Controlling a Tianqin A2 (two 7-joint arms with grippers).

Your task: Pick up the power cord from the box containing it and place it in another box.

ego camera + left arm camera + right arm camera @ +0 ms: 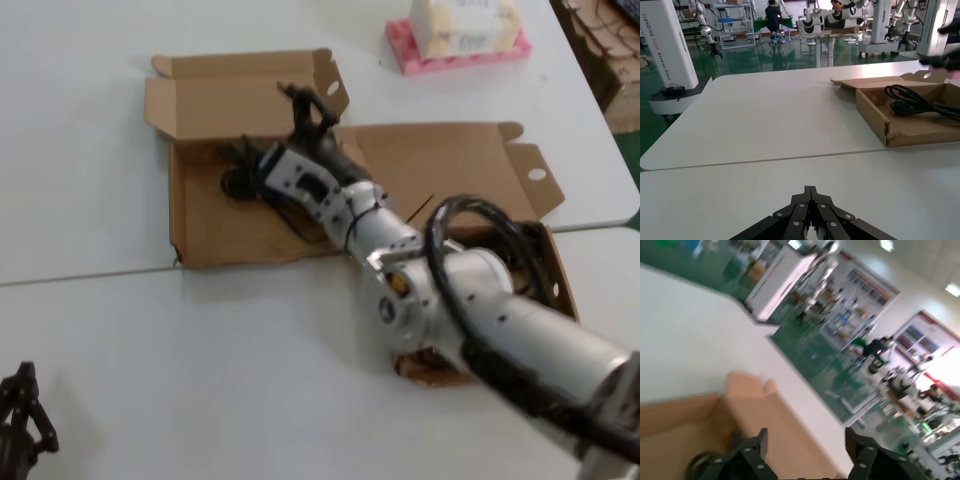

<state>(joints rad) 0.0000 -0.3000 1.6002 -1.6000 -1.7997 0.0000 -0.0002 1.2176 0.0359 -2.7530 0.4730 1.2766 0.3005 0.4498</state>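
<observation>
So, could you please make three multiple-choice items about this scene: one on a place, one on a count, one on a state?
1. The right gripper is: A over the box with black cords; B over a red bowl; C on bare table.
2. Cardboard boxes on the table: A one; B two; C four.
3. The left gripper is: A open; B shut; C holding a cord.
Key: 1 A, it hangs above the cords in the head view; 2 B, this box and the other box lie side by side; 3 B, its fingers meet in the left wrist view.
</observation>
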